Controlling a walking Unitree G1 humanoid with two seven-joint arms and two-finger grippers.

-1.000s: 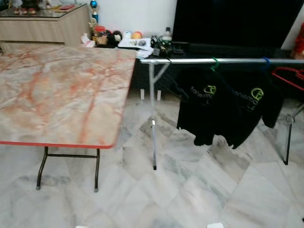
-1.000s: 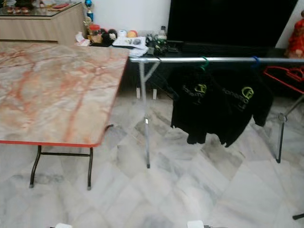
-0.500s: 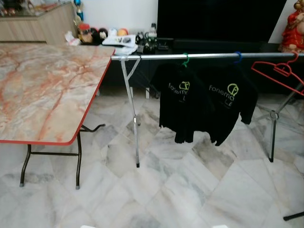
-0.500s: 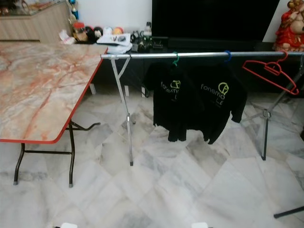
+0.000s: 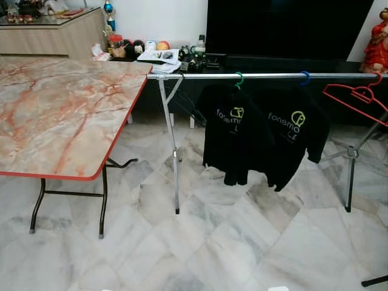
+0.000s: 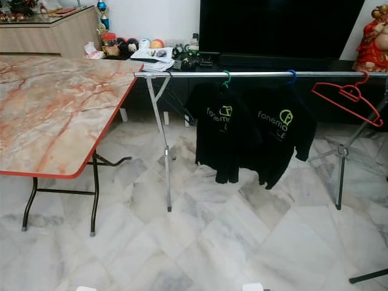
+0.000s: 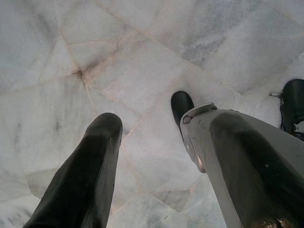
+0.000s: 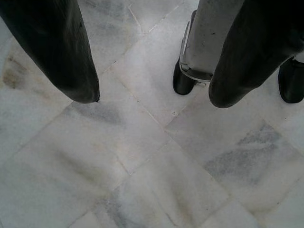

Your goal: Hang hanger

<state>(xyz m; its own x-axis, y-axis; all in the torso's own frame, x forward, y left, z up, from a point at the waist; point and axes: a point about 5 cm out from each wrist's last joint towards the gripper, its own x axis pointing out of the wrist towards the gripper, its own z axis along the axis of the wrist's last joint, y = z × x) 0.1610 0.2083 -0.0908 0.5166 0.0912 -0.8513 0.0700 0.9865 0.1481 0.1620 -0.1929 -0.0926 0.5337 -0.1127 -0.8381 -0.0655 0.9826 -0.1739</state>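
A silver clothes rail (image 5: 267, 76) stands on the marble floor ahead of me. Two black T-shirts hang from it, one (image 5: 233, 130) on a green hanger and one (image 5: 294, 136) on a blue hanger. An empty red hanger (image 5: 364, 94) hangs tilted at the rail's right end. My left gripper (image 7: 161, 118) hangs low and points at the floor, open with nothing between its fingers. My right gripper (image 8: 154, 97) also hangs over the floor tiles, open and empty. My black feet show behind the fingers.
A marble-top folding table (image 5: 60, 109) with a red edge stands at the left, close to the rail's left legs. Behind the rail are a dark TV cabinet (image 5: 273, 60) with clutter, a wooden sideboard (image 5: 54, 36) and a red statue (image 5: 377, 48). A black stand foot (image 5: 376, 280) lies at bottom right.
The camera swung to the right, then slightly back; the rail's right end and the red hanger came fully into view. Nothing in the scene itself has moved.
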